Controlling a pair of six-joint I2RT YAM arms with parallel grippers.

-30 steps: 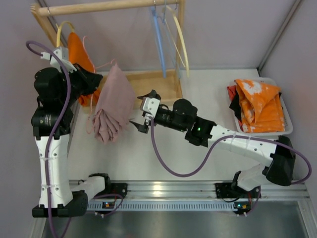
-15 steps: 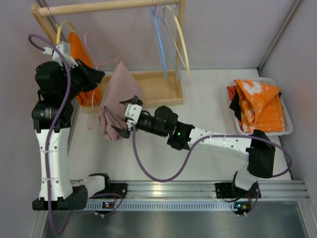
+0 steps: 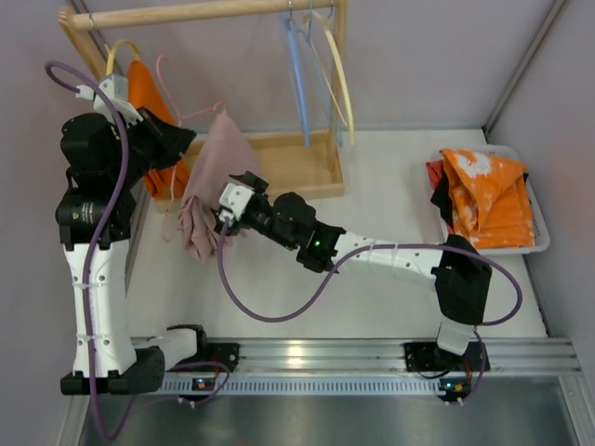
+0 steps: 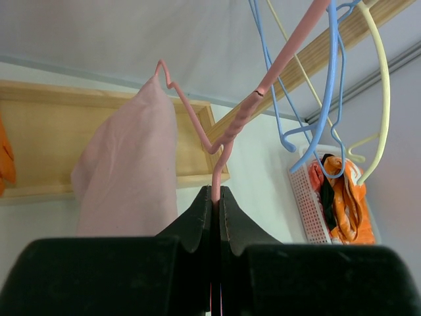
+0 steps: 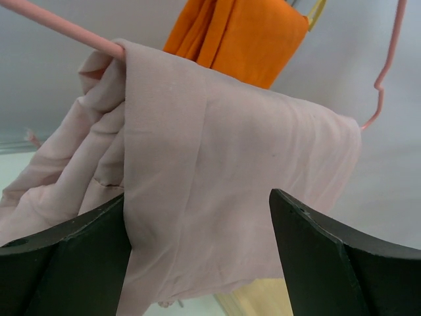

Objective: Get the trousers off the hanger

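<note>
The dusty pink trousers (image 3: 206, 186) hang folded over a pink wire hanger (image 4: 223, 131). My left gripper (image 4: 216, 197) is shut on the hanger's wire and holds it up off the rail. My right gripper (image 5: 197, 217) is open with its two fingers either side of the hanging pink cloth (image 5: 210, 178), which lies between them. The bright orange trousers (image 3: 147, 98) hang on a yellow hanger at the rack's left end, behind the pink ones in the right wrist view (image 5: 237, 39).
A wooden rack (image 3: 279, 163) with a top rail (image 3: 195, 12) stands at the back, with blue and yellow empty hangers (image 3: 316, 74) on it. A white basket (image 3: 544, 232) at the right holds orange blotched cloth and other clothes.
My right arm has reached left, from clear of the pink trousers to having its open fingers around the cloth. My left arm holds the hanger almost still.
</note>
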